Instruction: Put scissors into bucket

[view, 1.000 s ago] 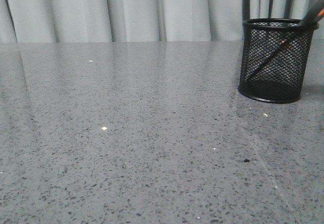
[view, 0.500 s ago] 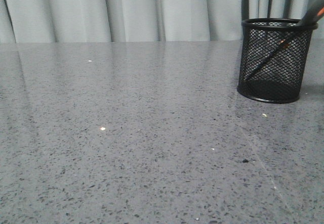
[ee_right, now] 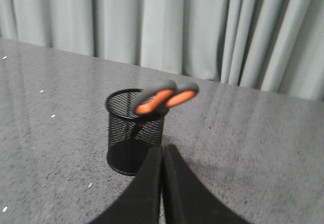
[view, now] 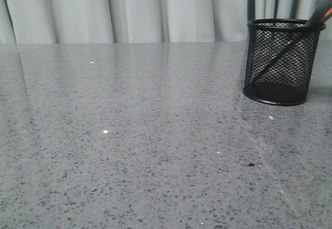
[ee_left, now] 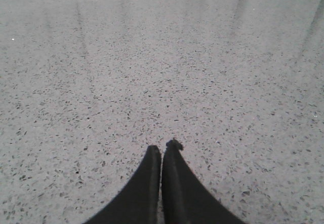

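Observation:
The black wire-mesh bucket (view: 282,62) stands upright at the right of the grey table. The scissors (view: 290,43) stand blades-down inside it, leaning, with the handles above the rim. In the right wrist view the bucket (ee_right: 135,131) holds the scissors (ee_right: 163,98), whose dark grey handles with orange loops stick out over the rim. My right gripper (ee_right: 162,149) is shut and empty, close in front of the bucket and apart from it. My left gripper (ee_left: 162,148) is shut and empty over bare table. Neither gripper shows in the front view.
The speckled grey tabletop (view: 129,136) runs across the front view. Pale grey curtains (view: 155,9) hang behind the table's far edge. A few small white flecks (view: 105,131) lie on the surface.

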